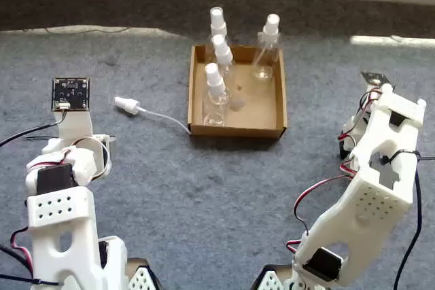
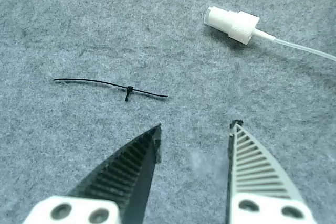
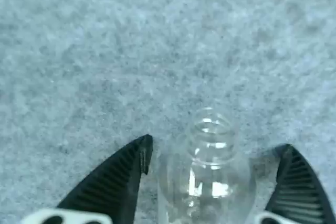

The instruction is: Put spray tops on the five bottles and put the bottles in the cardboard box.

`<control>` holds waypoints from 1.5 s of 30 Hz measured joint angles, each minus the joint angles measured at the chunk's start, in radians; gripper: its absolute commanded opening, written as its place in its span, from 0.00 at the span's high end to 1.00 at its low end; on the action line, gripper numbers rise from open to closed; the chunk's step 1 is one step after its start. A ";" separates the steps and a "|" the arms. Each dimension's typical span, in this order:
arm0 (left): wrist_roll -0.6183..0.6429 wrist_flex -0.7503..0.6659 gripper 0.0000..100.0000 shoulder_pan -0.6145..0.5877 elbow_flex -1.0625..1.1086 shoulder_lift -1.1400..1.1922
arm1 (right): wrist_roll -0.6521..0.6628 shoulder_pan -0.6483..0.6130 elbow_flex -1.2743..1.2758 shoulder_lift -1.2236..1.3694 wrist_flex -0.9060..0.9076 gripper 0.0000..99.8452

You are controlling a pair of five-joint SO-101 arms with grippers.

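Clear uncapped bottle (image 3: 210,174), base cut off, between parted right gripper (image 3: 216,142) | left gripper (image 2: 197,125) parted near spray top (image 2: 233,23)

No readable text, numbers or signs. Small black board (image 1: 71,94), left of the box (image 1: 234,129), carries pale marks too small to read.
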 measured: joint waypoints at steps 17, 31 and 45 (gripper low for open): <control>0.000 -0.002 0.80 0.000 0.000 0.000 | 0.061 0.051 -0.021 0.002 -0.003 1.00; 0.150 -0.018 0.80 0.002 -0.216 0.212 | 0.063 0.002 -0.018 -0.124 0.000 1.00; 0.629 0.221 0.80 0.137 -1.059 1.175 | 0.153 -0.101 0.190 -0.448 0.014 1.00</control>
